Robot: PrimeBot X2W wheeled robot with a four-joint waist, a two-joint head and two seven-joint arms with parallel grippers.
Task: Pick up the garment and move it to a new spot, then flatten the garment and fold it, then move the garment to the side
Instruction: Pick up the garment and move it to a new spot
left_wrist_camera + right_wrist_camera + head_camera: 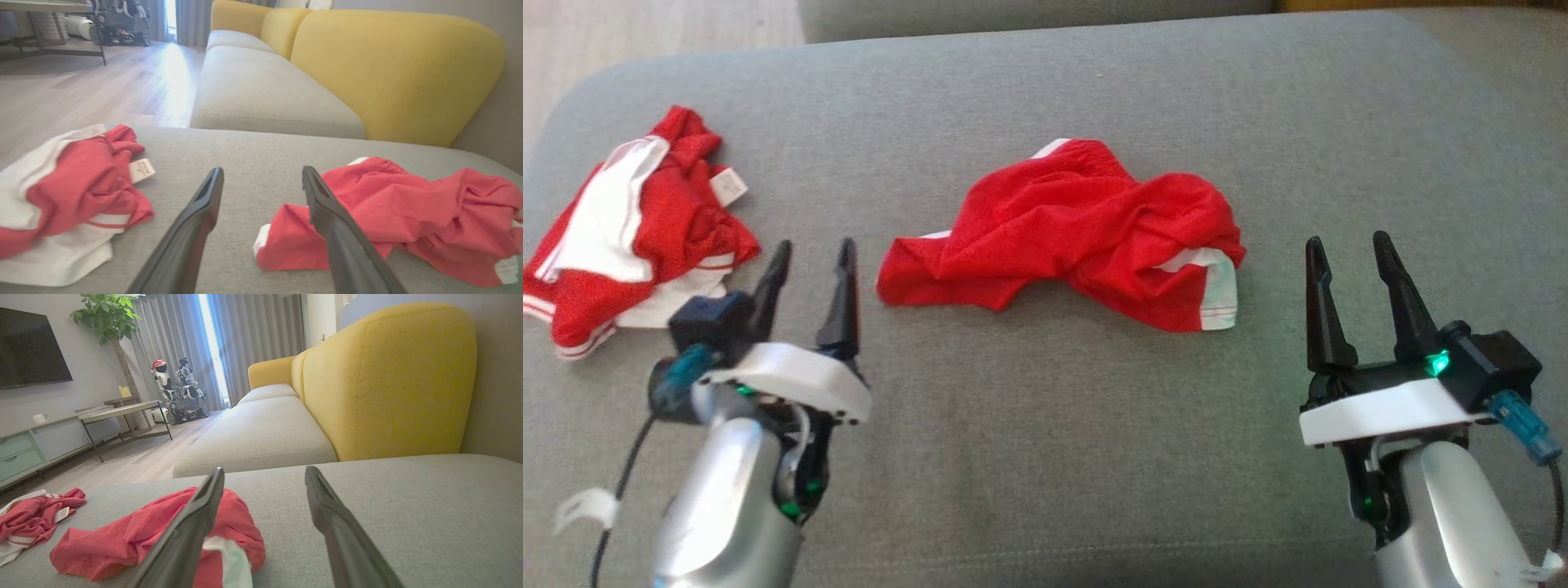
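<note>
Two red garments lie on one grey seat cushion, shown from the head camera. The crumpled red garment, the task's thing, is bunched into a low heap at the middle of the cushion. White trim shows at its far edge, at its left end and along a hem at its right end. The second garment, red and white and equally crumpled, lies near the cushion's left edge with its white label turned upward, and the two heaps are well apart. The left gripper hangs over the cushion between the two garments, just beside the left end of the crumpled red garment. Its two dark fingers are spread and the gap between them is empty. In the left wrist view one finger crosses in front of that left end, and whether it touches the cloth cannot be told. The right gripper hangs over bare cushion to the right of the crumpled red garment, near its white-hemmed end, with its fingers likewise spread wide and holding nothing. The wrist views show a yellow backrest behind the cushion, a wooden floor to its left, and a wheeled robot parked before grey curtains.
</note>
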